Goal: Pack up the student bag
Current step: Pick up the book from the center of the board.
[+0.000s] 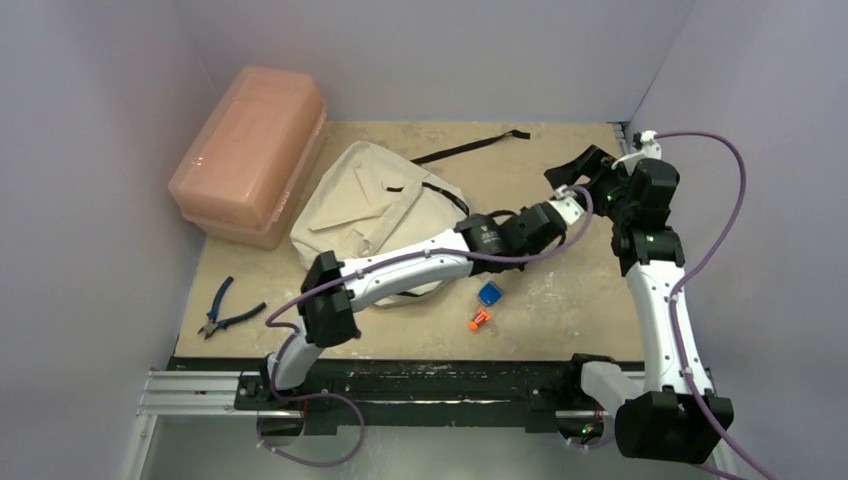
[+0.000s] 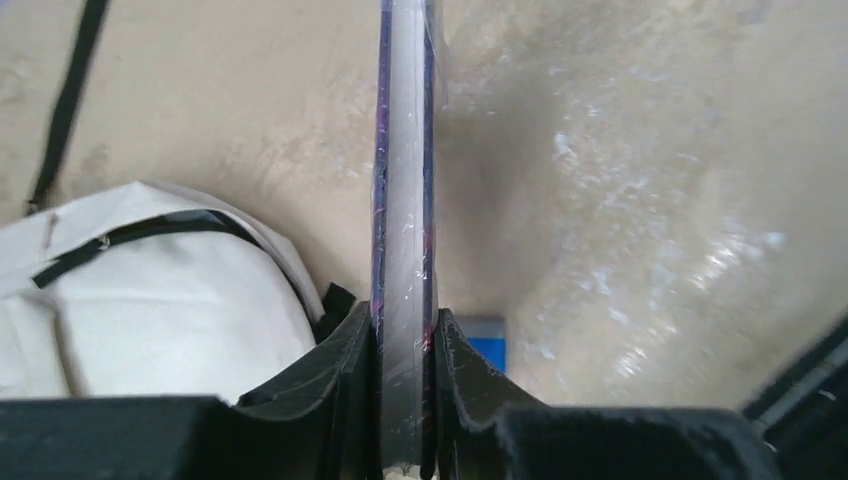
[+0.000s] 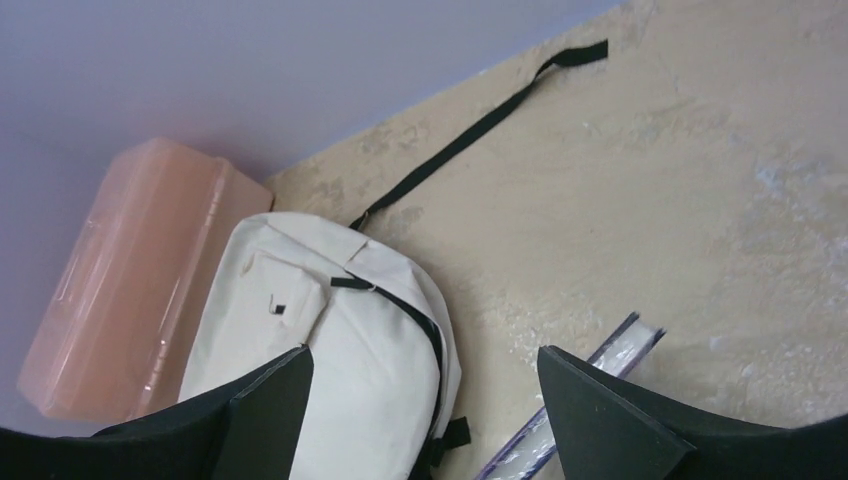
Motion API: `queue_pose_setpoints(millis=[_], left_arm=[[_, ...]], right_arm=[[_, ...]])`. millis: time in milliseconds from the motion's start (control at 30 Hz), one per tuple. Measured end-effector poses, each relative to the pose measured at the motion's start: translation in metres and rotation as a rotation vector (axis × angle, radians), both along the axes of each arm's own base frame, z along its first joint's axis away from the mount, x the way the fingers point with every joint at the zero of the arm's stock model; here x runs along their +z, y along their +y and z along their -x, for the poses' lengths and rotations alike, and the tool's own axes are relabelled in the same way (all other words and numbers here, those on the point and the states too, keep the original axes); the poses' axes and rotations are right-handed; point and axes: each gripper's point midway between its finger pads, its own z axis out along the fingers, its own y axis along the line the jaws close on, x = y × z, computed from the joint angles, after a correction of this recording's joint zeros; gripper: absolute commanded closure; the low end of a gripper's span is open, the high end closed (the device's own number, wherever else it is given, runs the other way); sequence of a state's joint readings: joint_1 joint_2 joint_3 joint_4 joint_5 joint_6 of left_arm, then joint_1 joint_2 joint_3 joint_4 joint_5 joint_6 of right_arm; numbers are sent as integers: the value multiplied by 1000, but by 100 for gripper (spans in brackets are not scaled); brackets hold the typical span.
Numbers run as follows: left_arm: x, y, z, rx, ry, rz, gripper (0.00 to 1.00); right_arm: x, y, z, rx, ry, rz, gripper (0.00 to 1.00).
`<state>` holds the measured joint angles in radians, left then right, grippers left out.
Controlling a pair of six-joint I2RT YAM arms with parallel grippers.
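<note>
Beige student bag [image 1: 370, 200], left jaws pinching slab [image 2: 403, 200]

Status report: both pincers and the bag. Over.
Left pincer shut on thin wrapped item. Right pincer open, empty. Bag flat on table, item not in it. Left arm overhangs bag's near edge.

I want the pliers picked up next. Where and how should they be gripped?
Grip the pliers at the neck where the two blue handles meet, probably coming straight down from above. They lie flat with the handles splayed apart, so that neck is the one narrow part to close across.
</note>
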<state>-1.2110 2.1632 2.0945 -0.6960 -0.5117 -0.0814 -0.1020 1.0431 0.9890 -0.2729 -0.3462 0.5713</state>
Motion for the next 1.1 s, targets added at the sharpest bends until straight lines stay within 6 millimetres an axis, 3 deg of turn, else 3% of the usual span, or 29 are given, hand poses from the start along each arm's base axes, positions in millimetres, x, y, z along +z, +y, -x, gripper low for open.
queue_pose_setpoints(millis=[133,267,433,533,633,767,867,1100], left_arm=[[41,25,10,6,205,173,100],[83,90,1,81,348,359,100],[97,179,-7,208,473,519,100],[90,211,-1,236,579,593,100],[82,224,15,197,715,662,100],[84,225,35,89,865,729,100],[90,223,48,-2,926,772,100],[106,222,66,-148,942,844,100]], right_arm=[[32,-7,1,-25,-66,52,2],[41,-6,10,-15,-78,66,1],[38,15,9,113,-82,25,1],[24,42,8,274,-88,-51,1],[-7,71,16,431,-29,-132,1],[-34,116,31,641,54,-179,1],[-42,142,51,773,69,-204,1],[-45,172,92,987,57,-281,2]])
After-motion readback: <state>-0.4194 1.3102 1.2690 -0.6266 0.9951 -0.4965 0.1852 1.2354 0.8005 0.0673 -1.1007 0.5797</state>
